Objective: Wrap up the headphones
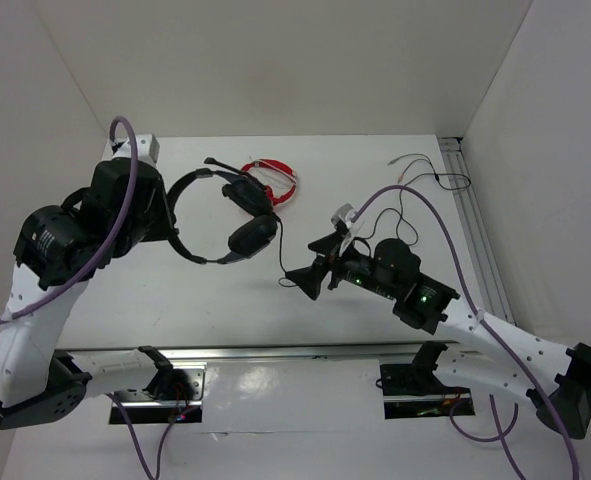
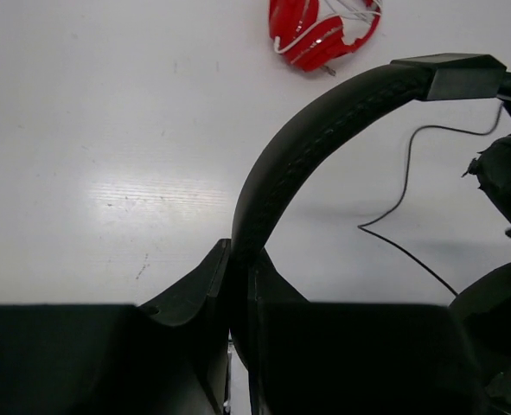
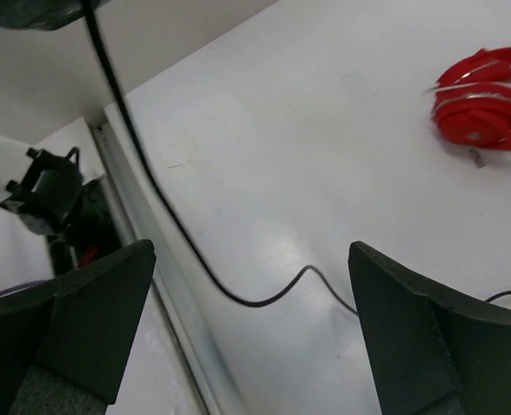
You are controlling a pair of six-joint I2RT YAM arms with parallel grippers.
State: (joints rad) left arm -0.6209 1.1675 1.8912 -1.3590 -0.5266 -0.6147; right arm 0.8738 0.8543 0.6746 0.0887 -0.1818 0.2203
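Left arm [image 1: 23, 325]: white lower link with rows of small dark screw holes, black motor housings [image 1: 125, 200] above, black base [image 1: 35, 400]. Small white lettering [image 1: 41, 237] on one left housing.

Right arm [image 1: 520, 350]: same white shell, black joints, a green light [image 1: 425, 296] lit on the forearm housing. Light grey camera block [image 1: 343, 215] at the wrist.

A purple cable [image 1: 100, 245] runs along each arm.

Fingers [image 3: 415, 337]: matte black, wedge-shaped, tapering to the tip.
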